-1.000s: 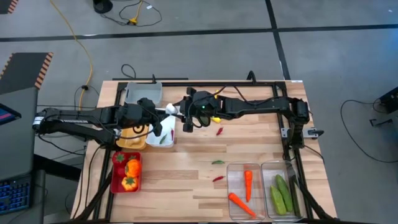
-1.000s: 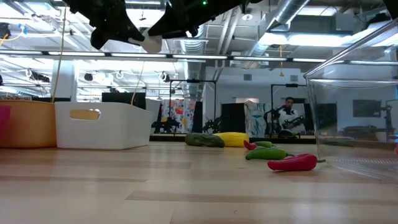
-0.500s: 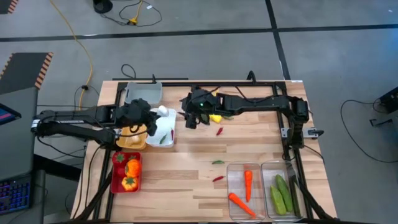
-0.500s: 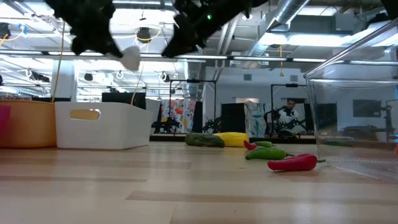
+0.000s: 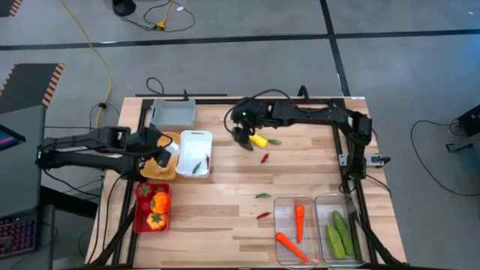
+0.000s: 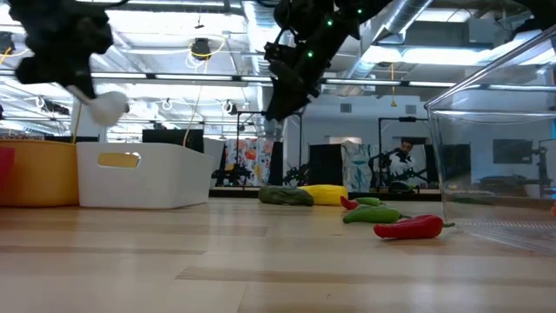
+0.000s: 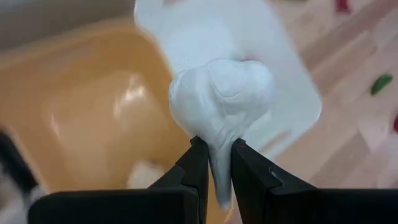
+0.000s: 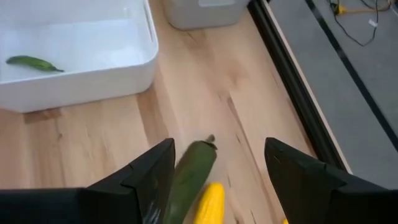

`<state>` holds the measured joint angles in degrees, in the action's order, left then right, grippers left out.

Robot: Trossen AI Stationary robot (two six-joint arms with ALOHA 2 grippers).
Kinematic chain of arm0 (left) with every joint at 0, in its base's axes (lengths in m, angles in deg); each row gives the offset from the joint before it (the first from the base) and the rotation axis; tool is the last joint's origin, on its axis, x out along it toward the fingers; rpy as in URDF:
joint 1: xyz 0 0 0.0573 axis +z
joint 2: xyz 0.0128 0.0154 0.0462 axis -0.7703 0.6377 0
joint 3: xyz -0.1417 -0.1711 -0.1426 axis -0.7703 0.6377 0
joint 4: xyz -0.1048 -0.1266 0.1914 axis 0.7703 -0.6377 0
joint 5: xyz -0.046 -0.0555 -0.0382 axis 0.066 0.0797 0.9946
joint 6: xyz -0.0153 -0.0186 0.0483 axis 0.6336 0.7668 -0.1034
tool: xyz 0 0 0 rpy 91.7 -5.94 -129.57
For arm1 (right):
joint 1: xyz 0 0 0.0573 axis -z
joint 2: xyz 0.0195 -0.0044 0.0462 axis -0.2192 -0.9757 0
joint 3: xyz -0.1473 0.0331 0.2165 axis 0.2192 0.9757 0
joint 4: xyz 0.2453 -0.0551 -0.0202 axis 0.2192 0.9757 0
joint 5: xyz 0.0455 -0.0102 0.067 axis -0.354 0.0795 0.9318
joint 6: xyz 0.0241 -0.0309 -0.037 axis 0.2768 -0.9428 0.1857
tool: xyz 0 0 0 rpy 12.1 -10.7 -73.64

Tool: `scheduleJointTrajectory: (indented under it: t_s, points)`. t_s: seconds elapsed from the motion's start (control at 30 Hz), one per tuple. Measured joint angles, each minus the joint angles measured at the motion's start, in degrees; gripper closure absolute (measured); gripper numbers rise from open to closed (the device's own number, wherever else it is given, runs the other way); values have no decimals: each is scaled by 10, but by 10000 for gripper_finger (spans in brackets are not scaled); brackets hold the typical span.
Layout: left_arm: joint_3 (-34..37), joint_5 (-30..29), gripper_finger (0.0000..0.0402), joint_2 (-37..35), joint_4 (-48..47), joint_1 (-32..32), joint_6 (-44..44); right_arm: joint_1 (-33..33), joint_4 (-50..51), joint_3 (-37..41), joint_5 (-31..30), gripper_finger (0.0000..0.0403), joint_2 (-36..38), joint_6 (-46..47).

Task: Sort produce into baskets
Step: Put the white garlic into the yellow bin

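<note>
1. My left gripper (image 7: 214, 163) is closed on the white garlic (image 7: 222, 106); the two dark fingers (image 7: 196, 163) pinch its thin stem, and the round bulb stands out beyond the tips.
2. I see the garlic held in the air over the yellow basket (image 5: 157, 172), just beside the white basket (image 5: 196, 140).
3. My right gripper (image 8: 217, 163) has its fingers open and holds nothing. Between them, lower on the table, lie a dark green vegetable (image 8: 191, 169) and a yellow piece (image 8: 208, 200), touching each other.
4. In the high view the right gripper (image 5: 241, 136) hovers over these two, near the far side of the table (image 5: 225, 195).
5. Loose on the wood I see a red chili (image 5: 265, 157), a green chili (image 5: 262, 196) and another red chili (image 5: 262, 214).
6. The white basket holds a green and a red chili. The red basket (image 5: 139, 217) holds orange peppers and a tomato.
7. One clear basket (image 5: 286, 201) holds two carrots (image 5: 299, 221), the other clear basket (image 5: 327, 202) holds cucumbers (image 5: 339, 231). The grey basket (image 5: 172, 113) stands at the far edge.
</note>
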<state>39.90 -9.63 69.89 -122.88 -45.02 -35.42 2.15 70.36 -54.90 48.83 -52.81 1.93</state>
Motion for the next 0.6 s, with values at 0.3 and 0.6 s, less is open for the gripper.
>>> scheduleJointTrajectory:
  t_s: [0.3,0.6]
  points:
    - [0,58,360,-1,-119,0,53,4,6,0,0,128,0,0]
    - [0,52,360,-1,-124,0,-10,-10,6,0,0,128,0,1]
